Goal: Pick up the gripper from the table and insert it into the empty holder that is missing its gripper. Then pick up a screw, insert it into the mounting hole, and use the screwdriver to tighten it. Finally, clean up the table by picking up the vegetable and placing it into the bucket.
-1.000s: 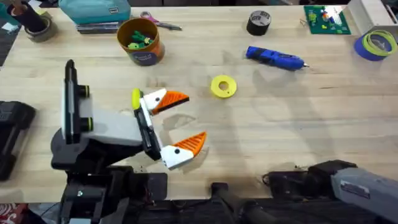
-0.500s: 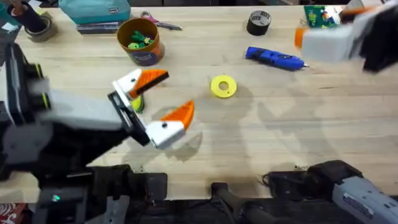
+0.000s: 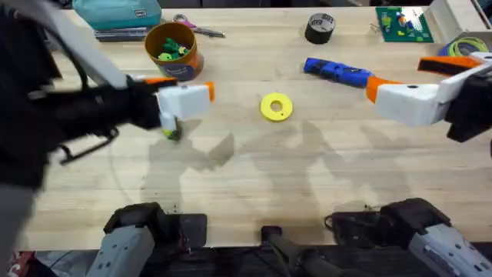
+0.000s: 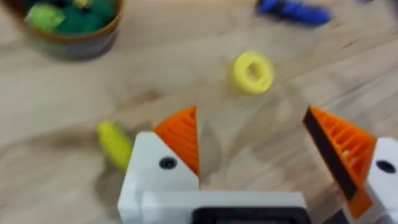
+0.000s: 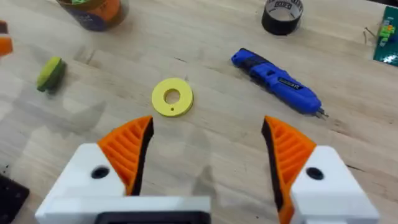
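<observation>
Orange-padded left claw (image 4: 252, 146): wide apart, empty | right claw (image 5: 205, 152): wide apart, empty

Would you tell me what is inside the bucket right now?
The bucket holds green and yellow toy pieces; whatever lies beneath them is covered. The vegetable lies outside on the table.

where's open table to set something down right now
Bare wood runs across the near half, in front of the yellow ring. Another free patch lies between the ring and the black tape roll. It's crowded around the bucket, vegetable and left gripper.
</observation>
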